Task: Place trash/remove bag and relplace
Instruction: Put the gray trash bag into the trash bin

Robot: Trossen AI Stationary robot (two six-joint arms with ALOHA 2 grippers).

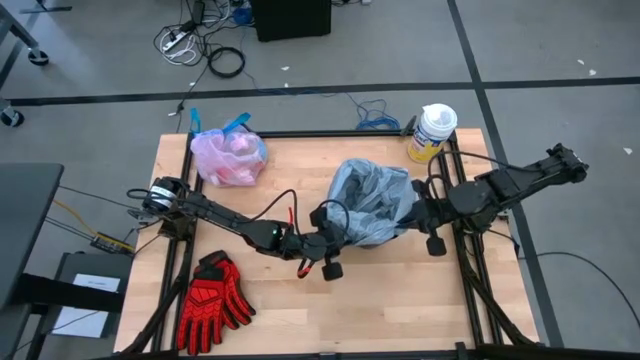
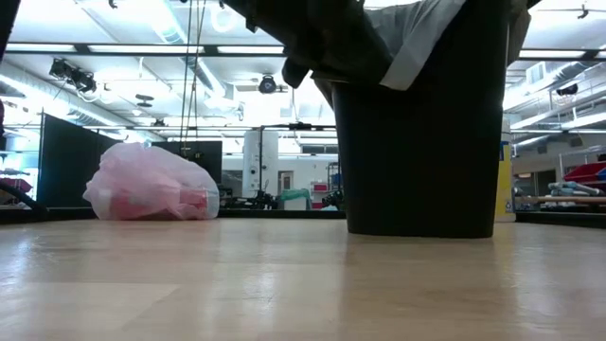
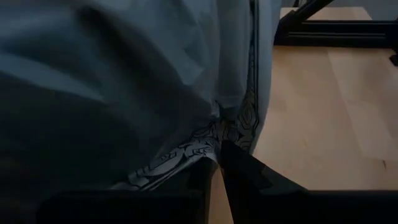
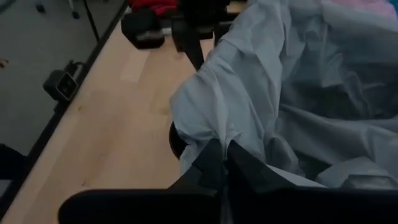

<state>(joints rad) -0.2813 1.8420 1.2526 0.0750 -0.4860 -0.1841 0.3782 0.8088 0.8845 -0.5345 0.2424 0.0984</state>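
1. I can read no words, brand names or numbers in any of my four camera views.
2. The yellow tub (image 1: 431, 134) with a white lid carries label markings, but they are too small for me to make out.
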